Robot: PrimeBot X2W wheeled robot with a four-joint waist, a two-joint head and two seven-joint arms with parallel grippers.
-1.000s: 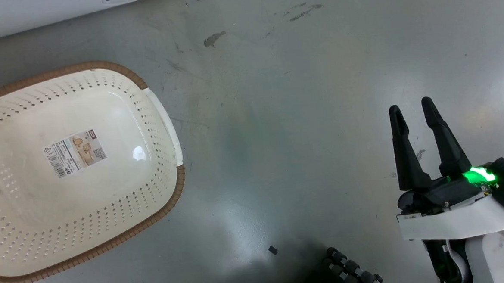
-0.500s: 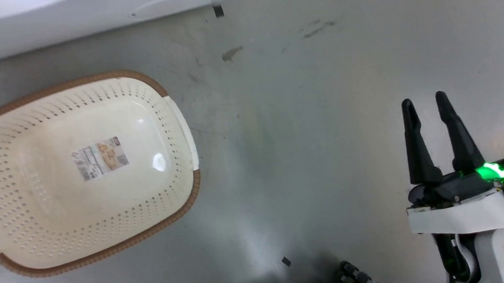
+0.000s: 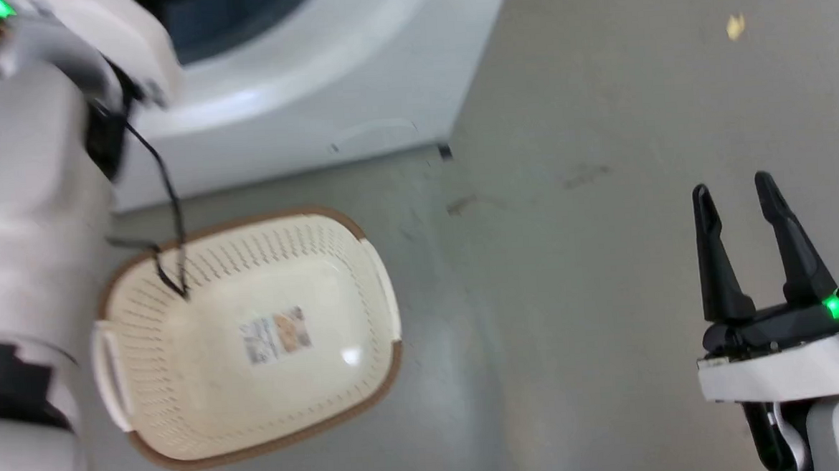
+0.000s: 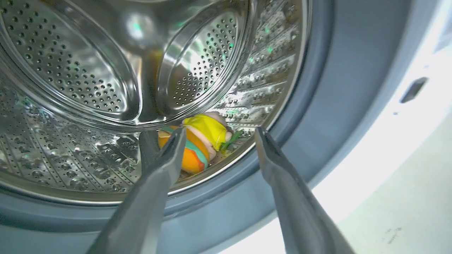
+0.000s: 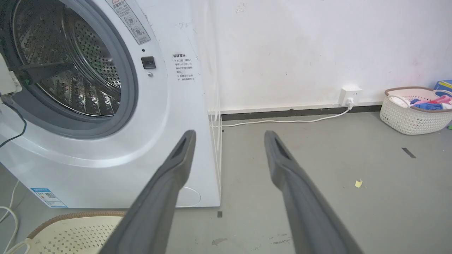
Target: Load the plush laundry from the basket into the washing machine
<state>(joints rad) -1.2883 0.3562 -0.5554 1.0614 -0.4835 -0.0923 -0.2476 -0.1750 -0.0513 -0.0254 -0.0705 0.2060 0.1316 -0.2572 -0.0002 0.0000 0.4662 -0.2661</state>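
Plush laundry (image 4: pixel 201 144) lay inside the washing machine (image 4: pixel 353 116), on the low part of the steel drum (image 4: pixel 70 70) just behind its front lip, orange back and yellow body turned toward the left wrist camera. The left gripper (image 4: pixel 219 132) hung at the drum's mouth with its two fingers spread wide and nothing between them. The toy sat beyond the fingertips, apart from them, partly hidden behind one finger (image 4: pixel 166 165). The grey-blue door ring (image 4: pixel 317 106) curved around the opening.

In the head view the pale left forearm (image 3: pixel 16 213) reached up toward the washing machine (image 3: pixel 313 119). The basket (image 3: pixel 246 219) stood on the grey floor (image 3: pixel 573 292) just in front of the machine's lower edge, the label (image 3: pixel 275 334) on its bottom in plain sight.

The right gripper (image 3: pixel 731 187) hovered over bare floor, well apart from the basket, fingers parted and holding nothing. Its wrist camera looked past the right gripper (image 5: pixel 229 135) at the machine's front corner (image 5: pixel 212 158), with the basket's rim (image 5: pixel 70 214) at the lower left. A second basket of clothes (image 5: pixel 411 116) stood by the far wall, and a small yellow scrap (image 5: pixel 358 183) lay on the floor.
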